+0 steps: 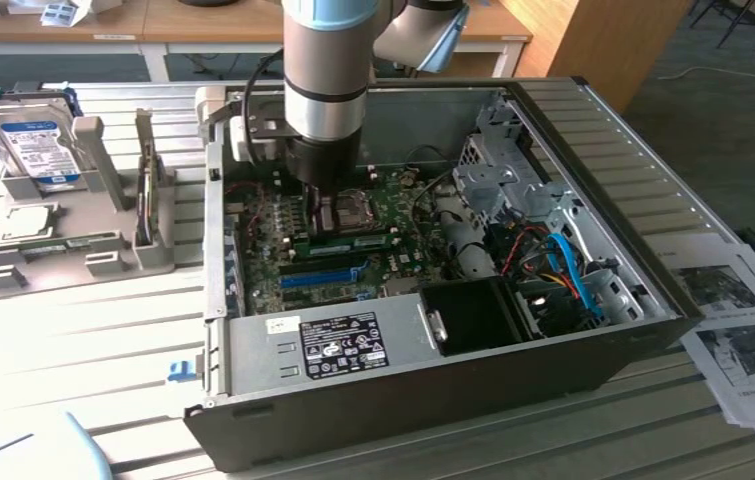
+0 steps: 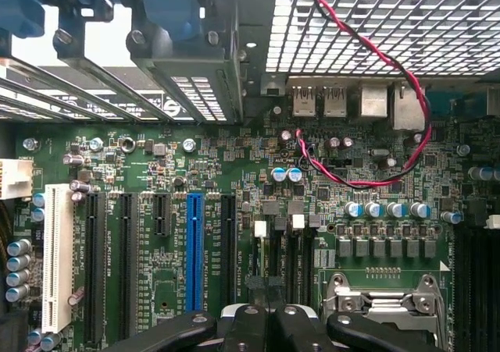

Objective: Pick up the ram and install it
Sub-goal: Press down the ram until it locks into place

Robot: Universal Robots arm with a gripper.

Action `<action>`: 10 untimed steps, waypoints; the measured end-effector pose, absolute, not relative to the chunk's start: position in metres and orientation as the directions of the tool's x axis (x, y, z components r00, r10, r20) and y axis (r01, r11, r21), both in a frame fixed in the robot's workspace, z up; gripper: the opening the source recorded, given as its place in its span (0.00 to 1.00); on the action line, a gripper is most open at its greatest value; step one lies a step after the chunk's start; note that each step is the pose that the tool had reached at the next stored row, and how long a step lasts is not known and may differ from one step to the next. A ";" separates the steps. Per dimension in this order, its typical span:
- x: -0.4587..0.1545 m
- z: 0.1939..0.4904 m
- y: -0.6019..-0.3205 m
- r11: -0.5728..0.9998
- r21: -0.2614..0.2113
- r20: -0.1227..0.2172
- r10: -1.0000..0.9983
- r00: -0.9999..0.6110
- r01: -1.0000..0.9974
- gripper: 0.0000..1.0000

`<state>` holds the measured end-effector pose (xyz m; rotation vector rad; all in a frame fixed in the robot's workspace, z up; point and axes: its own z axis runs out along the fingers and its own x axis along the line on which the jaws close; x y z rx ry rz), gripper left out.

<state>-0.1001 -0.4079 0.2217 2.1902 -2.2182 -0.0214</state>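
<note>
The ram [image 1: 352,243] is a narrow green stick with a pale label. It lies lengthwise along a memory slot on the motherboard [image 1: 404,265], just in front of the CPU socket [image 1: 348,212]. My gripper [image 1: 320,214] reaches down into the open computer case [image 1: 617,200] and hangs over the ram's end toward the exterior view's left. Whether it touches the stick I cannot tell. In the wrist view the black fingers [image 2: 312,325] are shut together with nothing visible between them, over the dark memory slots [image 2: 291,254], and they hide the ram.
A blue slot [image 1: 317,277] [image 2: 193,250] runs close by the ram. A red and black wire [image 2: 375,55] loops over the board. A power supply [image 1: 337,345], a black fan shroud [image 1: 484,315] and a drive cage [image 1: 504,150] crowd the case. A hard drive [image 1: 33,148] stands in a grey holder [image 1: 70,262].
</note>
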 end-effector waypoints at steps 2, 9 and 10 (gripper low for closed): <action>-0.100 0.222 -0.408 0.013 0.026 0.007 -1.000 -0.013 -1.000 0.09; -0.100 0.241 -0.408 0.013 0.027 0.007 -1.000 -0.013 -1.000 0.09; -0.100 0.243 -0.408 0.013 0.027 0.007 -1.000 -0.013 -1.000 0.09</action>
